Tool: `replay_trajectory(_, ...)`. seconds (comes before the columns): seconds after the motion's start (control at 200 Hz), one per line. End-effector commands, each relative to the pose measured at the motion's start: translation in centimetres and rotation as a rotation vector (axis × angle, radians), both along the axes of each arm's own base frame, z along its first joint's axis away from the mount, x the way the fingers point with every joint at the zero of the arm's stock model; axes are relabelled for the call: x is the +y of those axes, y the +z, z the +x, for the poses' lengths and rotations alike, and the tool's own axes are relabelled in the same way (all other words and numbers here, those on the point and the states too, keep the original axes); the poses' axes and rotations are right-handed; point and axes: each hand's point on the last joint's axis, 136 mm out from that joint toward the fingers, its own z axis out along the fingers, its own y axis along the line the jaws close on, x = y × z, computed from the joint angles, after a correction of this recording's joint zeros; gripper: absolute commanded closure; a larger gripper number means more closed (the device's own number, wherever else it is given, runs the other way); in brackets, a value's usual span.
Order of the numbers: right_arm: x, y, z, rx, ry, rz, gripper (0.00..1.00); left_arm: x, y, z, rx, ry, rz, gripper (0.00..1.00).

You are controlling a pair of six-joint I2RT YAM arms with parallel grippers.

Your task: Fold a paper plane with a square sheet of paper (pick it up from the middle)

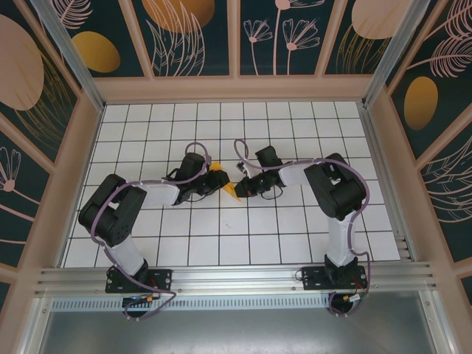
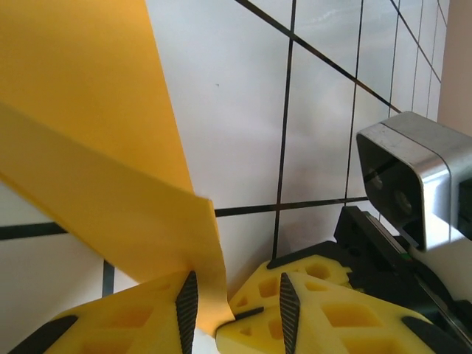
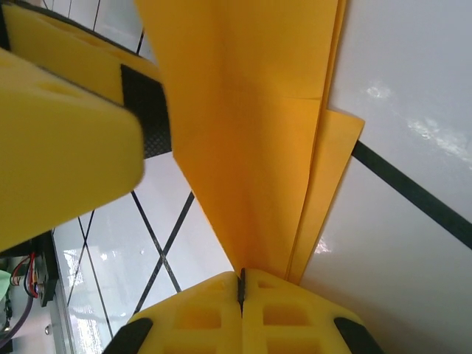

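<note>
At the middle of the table (image 1: 295, 125), the two arms meet nose to nose with the paper (image 1: 219, 172) between them. It looks held up off the tiles, though I can't be sure no edge touches. The right gripper (image 3: 242, 284) has its fingers pressed flat together on the paper's narrow end, where the layers run down into the seam. The left gripper (image 2: 237, 295) stands part open. A flap of paper drops into the gap and lies against one pad (image 2: 188, 310), while the other pad (image 2: 287, 306) is apart from it, so I'd say nothing is clamped there.

That's where I'd worry. With only one real grip, the paper can swing or sag about the right fingers. If the left closes while the flap sits skewed, it would press in a crease where none is wanted. If the arms pull apart with both biting, paper this thin could tear or slide out. The grippers are also very near each other, and a small misjudged move might knock them together.

The paper is plain orange-yellow, matte and thin, folded into overlapping layers with sharp straight edges. The fingers are yellow foam-looking blocks with moulded pockets and ribbed black pads. The table is glossy white with thin black grid lines, catching glare.
</note>
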Motion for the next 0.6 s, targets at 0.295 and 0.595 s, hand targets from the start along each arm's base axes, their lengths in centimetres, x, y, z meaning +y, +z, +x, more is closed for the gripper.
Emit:
replay_trajectory(0.295,-1.0,-1.1,0.6,0.079,-0.042,0.001,1.0,-1.0,1.8,-1.7,-0.054,-0.043,-0.104,0.67)
replay_trajectory(0.595,-1.0,-1.2,0.7,0.089,-0.047,-0.001,1.0,-2.2,0.8,-1.4,-0.033,-0.075,-0.117,0.71)
